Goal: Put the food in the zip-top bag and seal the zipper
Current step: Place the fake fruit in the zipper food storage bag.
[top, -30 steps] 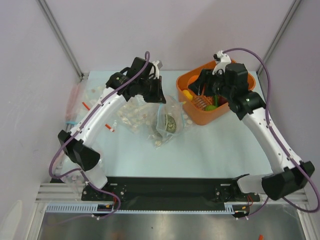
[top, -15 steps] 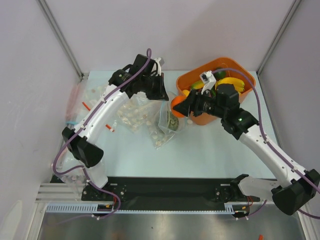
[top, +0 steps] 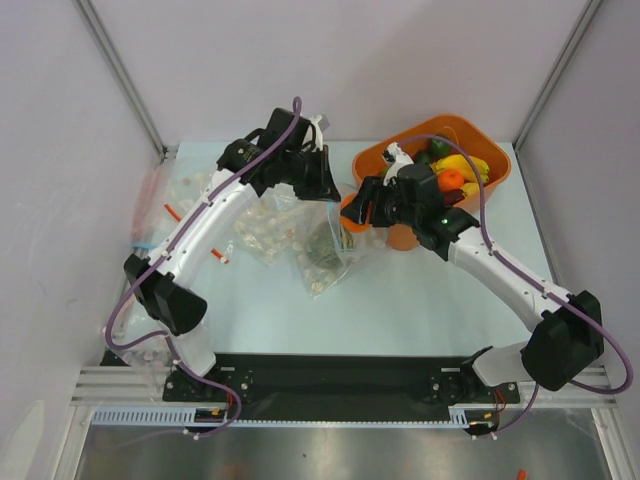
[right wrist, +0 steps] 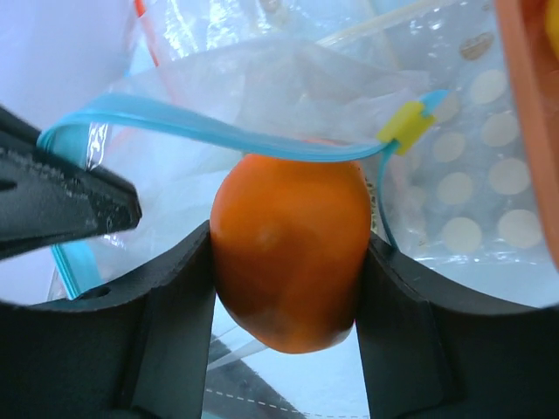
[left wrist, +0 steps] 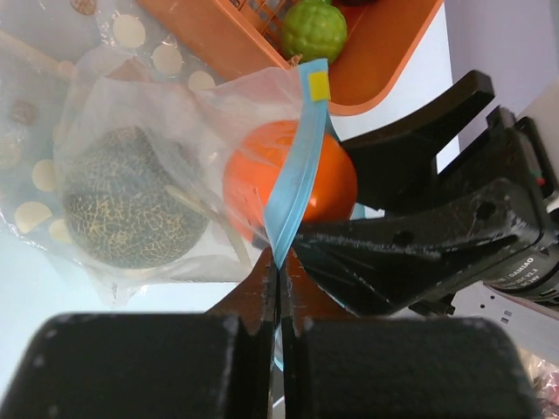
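Observation:
My left gripper (top: 322,193) is shut on the light-blue zipper strip (left wrist: 298,170) of the clear zip-top bag (top: 325,250) and holds its mouth up and open. A grey-green bumpy ball (left wrist: 131,209) lies inside the bag. My right gripper (top: 353,213) is shut on an orange (right wrist: 288,249), which sits right at the bag's mouth, just under the blue strip (right wrist: 218,131) and its yellow slider (right wrist: 407,127). The orange also shows through the plastic in the left wrist view (left wrist: 253,179). The left gripper (left wrist: 279,262) has its jaws pressed together on the strip.
The orange basket (top: 478,132) at the back right holds bananas (top: 464,163), another orange (top: 452,180) and green pieces, including a lime-green bumpy ball (left wrist: 313,28). Clear bags with white dots (top: 262,232) lie under the left arm. A red-strip bag (top: 150,200) lies at the far left.
My right arm has carried the orange out of the basket and leftwards to the bag's mouth. The left gripper still holds the bag's edge.

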{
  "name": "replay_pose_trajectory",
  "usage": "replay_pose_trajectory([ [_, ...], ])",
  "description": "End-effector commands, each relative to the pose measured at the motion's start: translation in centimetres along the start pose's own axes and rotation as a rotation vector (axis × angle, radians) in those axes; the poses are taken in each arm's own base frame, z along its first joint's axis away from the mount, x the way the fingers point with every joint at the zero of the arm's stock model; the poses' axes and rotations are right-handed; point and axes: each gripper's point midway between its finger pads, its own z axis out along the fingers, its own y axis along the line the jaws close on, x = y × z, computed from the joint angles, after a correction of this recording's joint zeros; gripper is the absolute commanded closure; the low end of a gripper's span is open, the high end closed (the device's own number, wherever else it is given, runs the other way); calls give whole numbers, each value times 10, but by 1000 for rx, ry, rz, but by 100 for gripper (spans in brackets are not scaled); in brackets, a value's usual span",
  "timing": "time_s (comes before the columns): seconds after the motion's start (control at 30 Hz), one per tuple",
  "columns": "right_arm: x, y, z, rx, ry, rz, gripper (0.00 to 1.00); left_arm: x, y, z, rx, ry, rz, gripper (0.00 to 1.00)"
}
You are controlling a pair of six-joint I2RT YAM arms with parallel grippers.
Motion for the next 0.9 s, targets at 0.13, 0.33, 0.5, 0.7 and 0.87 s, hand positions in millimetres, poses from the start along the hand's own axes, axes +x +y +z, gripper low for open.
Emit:
replay_pose_trajectory([
  [0.13,-28,-1,3,73,-78,-54,35,-8,-14,-8,68,-37,-2,100],
  [0.33,-31,11,-12,48,-69,-109,14,-9,-7,-5,62,-35,-14,100],
  [0.5,-33,14,-40,77,-61,-112,19,-15,-2,-4,56,-44,-23,100],
  [0.7,-28,2,-71,196,-22,-55,31,-16,1,-3,47,-48,-25,100],
  [0.87,-10,-16,-70,275,36,-27,33,-19,-2,-5,56,-60,-24,100],
])
